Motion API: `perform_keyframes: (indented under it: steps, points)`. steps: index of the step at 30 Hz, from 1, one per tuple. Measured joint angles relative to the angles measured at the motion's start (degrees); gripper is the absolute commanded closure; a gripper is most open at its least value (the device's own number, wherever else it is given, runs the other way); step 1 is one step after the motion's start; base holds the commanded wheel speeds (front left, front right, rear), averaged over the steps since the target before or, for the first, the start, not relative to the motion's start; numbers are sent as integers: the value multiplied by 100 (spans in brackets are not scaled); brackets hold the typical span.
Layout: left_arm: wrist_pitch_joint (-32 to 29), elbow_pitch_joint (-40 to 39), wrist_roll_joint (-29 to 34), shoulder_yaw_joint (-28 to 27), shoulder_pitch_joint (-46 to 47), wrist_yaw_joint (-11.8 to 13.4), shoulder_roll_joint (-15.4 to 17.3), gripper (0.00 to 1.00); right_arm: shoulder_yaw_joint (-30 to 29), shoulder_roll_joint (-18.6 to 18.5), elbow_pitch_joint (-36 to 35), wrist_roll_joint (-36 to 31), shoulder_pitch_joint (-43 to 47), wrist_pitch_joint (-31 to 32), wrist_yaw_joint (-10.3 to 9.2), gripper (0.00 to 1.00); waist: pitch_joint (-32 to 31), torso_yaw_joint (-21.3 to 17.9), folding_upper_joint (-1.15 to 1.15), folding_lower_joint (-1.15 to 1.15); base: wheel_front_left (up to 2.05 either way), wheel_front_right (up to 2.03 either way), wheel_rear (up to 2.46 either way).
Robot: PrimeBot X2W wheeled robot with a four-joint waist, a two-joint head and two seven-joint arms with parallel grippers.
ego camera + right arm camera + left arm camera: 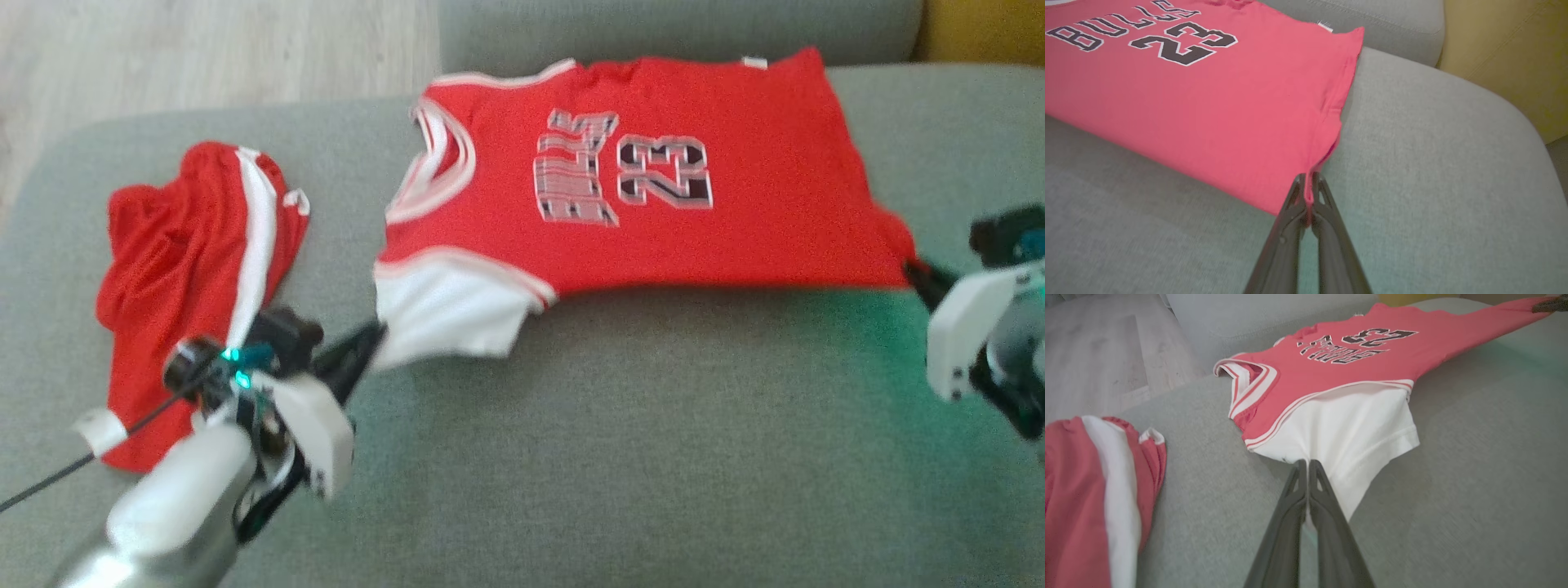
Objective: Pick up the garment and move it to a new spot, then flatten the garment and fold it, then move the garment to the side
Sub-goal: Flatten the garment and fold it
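Far left on the grey sofa [653, 425]: crumpled red shorts [196, 269]. Next, left hand [375, 333] clenched on the white sleeve [445, 314]. Centre: red jersey [653, 188], number up, stretched across the cushion. Far right: right hand [910, 268] pinching the hem corner [890, 237].

**Jersey** [735, 212]: smooth, matt red cloth. Its sleeve [445, 314], at 7 o'clock, is plain white cloth, and the numerals [661, 171] look like flat black print edged in white.
**Shorts** [180, 269], at 9 o'clock of the jersey: red cloth, seemingly coarser, with a white cloth stripe.
**Sofa** [620, 457]: grey woven upholstery, matt and slightly rough.
**Floor** [204, 49], at 11 o'clock: pale wood-look boards with a dull sheen.
**Left pincer** [1306, 463] and **right pincer** [1308, 177]: dark, matt plastic.
**Left forearm** [175, 498]: pale, smooth casing with a sheen.
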State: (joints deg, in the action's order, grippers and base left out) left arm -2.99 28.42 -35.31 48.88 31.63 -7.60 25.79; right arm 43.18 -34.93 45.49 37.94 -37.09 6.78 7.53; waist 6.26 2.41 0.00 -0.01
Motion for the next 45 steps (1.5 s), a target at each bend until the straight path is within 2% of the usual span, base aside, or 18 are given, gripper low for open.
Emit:
perform_keyframes:
  steps: [8,10,17,22,29,45]
  points:
    - [-855,-1395,-726,309,-683,2,734,100,411,-378,-437,744,592,466,0,100,-442,21,0,0,0,0,0]
    - [-1016,-1835,-835,318,-889,93,892,100,503,-508,-664,964,750,573,0,100,-540,2,0,0,0,0,0]
    - [-1055,-2325,-848,256,-957,416,1002,100,360,-580,-947,1322,776,557,0,100,-494,-95,0,1,0,0,0]
    - [-1055,-2284,-835,189,-799,467,996,100,253,-556,-977,1327,744,552,0,100,-323,-160,0,2,0,0,0]
    - [-1114,-1824,-789,78,-32,398,889,100,45,-428,-900,1278,384,552,0,100,5,-234,0,2,0,0,0]
    - [-1204,-207,-372,209,1529,113,296,100,-280,196,-92,887,-688,531,0,100,804,-293,0,3,0,0,0]
